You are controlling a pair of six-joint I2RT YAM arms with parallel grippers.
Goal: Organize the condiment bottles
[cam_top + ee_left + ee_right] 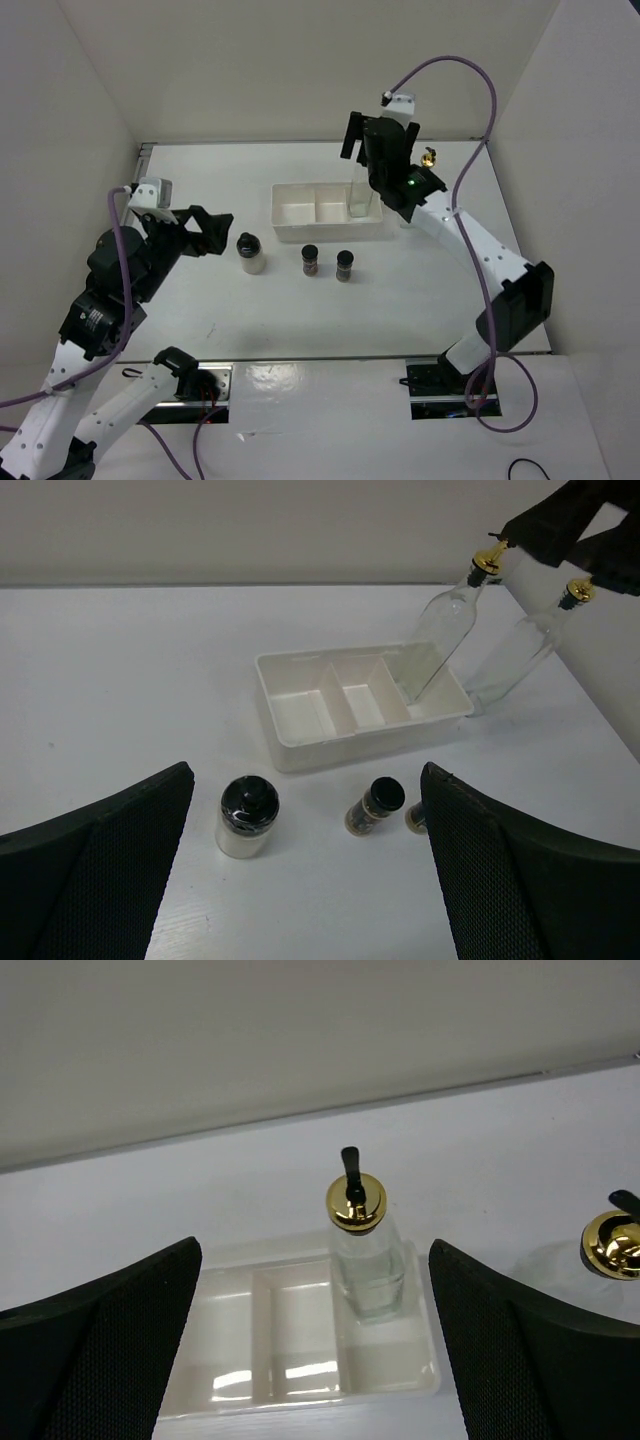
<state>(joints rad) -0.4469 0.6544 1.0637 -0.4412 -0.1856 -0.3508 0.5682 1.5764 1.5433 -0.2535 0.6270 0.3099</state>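
Note:
A tall clear glass bottle (362,195) with a gold spout stands in the right compartment of the white divided tray (300,212). My right gripper (365,150) is open just above it, not touching; in the right wrist view the bottle (365,1260) shows between the spread fingers (100,1350). The second tall bottle (428,157) stands right of the tray, mostly hidden by the arm. The squat whitish jar (250,253) and two small dark jars (310,260) (345,265) stand in front of the tray. My left gripper (215,233) is open and empty, left of the whitish jar.
White walls close in the table at the back, left and right. In the left wrist view the tray (300,735) has its left and middle compartments bare. The second bottle's gold cap (612,1243) shows at the right edge of the right wrist view.

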